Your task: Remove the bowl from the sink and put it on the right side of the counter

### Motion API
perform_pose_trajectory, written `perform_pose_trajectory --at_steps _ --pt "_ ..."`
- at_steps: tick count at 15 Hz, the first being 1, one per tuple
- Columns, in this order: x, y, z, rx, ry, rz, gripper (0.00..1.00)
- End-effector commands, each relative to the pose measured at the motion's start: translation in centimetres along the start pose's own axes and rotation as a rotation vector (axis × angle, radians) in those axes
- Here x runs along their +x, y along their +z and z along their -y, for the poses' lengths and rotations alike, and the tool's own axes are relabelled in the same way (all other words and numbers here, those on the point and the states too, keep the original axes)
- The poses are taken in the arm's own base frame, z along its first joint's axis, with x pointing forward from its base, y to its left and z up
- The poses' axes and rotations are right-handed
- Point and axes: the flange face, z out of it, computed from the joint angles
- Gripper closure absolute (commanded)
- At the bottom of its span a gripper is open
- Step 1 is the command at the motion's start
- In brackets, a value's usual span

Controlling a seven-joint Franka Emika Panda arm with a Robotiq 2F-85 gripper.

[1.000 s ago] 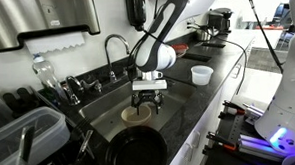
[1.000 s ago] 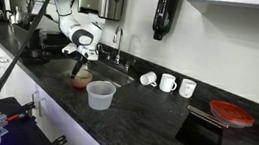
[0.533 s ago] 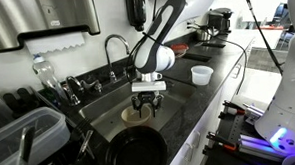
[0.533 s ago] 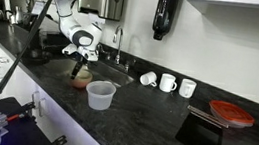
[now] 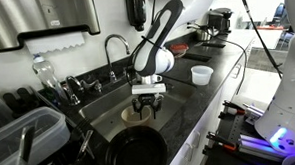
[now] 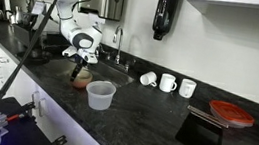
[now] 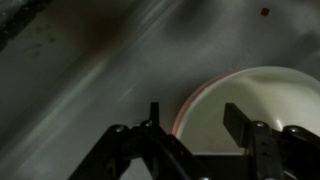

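The tan-beige bowl (image 5: 132, 115) lies in the steel sink (image 5: 103, 102); it also shows in the other exterior view (image 6: 81, 79) and in the wrist view (image 7: 255, 100). My gripper (image 5: 149, 107) hangs down at a tilt over the bowl's near rim, also seen in an exterior view (image 6: 77, 70). In the wrist view my gripper (image 7: 195, 120) is open, with the bowl's left rim between the two fingers. One finger is outside the bowl, the other over its inside. Whether they touch the rim I cannot tell. The black counter (image 5: 222, 64) runs past the sink.
A curved chrome faucet (image 5: 114, 44) stands behind the sink. A black pan (image 5: 136, 153) lies on the counter near the bowl. A translucent plastic tub (image 6: 99, 95), three white mugs (image 6: 168, 84) and a red dish (image 6: 231, 113) sit on the counter.
The gripper has sunk slightly toward the bowl's rim. The bowl has not moved.
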Motion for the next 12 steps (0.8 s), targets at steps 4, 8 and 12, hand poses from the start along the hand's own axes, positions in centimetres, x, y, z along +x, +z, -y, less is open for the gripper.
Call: perform_pose_trajectory --at_steps 4,8,12 --pt "0.02 -0.52 0.47 0.010 -0.015 0.003 0.83" --pt "0.08 -0.40 0.28 0.005 -0.018 0.012 0.98" --pt "0.03 -0.48 0.11 0.000 -0.028 0.018 0.99"
